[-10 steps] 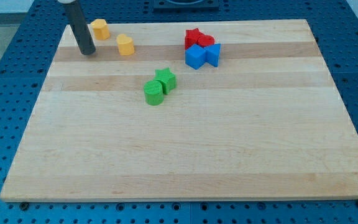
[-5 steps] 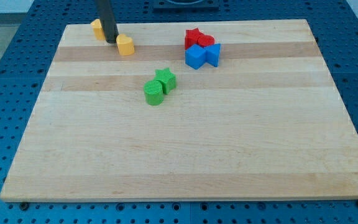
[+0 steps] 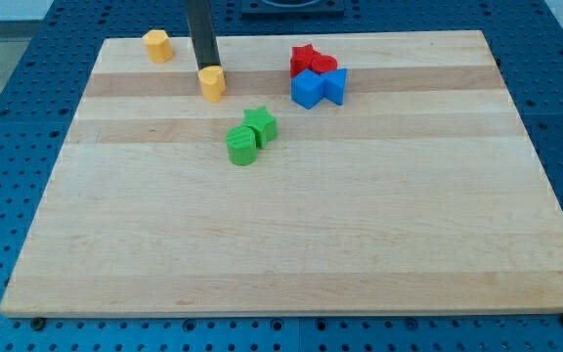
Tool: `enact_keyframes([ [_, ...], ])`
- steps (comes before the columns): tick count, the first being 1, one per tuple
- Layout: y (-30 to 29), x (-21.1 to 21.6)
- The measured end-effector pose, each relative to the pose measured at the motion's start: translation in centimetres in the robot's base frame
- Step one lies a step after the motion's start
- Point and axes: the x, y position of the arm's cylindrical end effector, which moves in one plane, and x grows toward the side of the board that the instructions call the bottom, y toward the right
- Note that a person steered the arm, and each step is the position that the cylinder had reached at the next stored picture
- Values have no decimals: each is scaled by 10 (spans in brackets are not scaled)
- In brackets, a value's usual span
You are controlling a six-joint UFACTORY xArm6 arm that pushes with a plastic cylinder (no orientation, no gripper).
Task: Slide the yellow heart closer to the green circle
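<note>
The yellow heart (image 3: 212, 84) lies on the wooden board (image 3: 291, 244) in the upper left part of the view. My tip (image 3: 206, 69) touches its top-left side, the dark rod rising straight up out of the view. The green circle (image 3: 242, 146) sits below and to the right of the heart, about a block's width of bare wood between them. A green star (image 3: 261, 125) touches the circle's upper right.
A second yellow block (image 3: 157, 45) sits near the board's top left corner. A red star (image 3: 304, 59) and another red block (image 3: 324, 65) touch two blue blocks (image 3: 307, 89) (image 3: 335, 84) at the upper middle. Blue pegboard surrounds the board.
My tip has moved right from the board's left edge, passed between the two yellow blocks, and pushed the yellow heart right and down, closer to the green circle.
</note>
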Motion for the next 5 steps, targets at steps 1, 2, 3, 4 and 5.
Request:
enact_keyframes([
  [1,0,19],
  [2,0,34],
  [3,0,52],
  [4,0,75],
  [5,0,89],
])
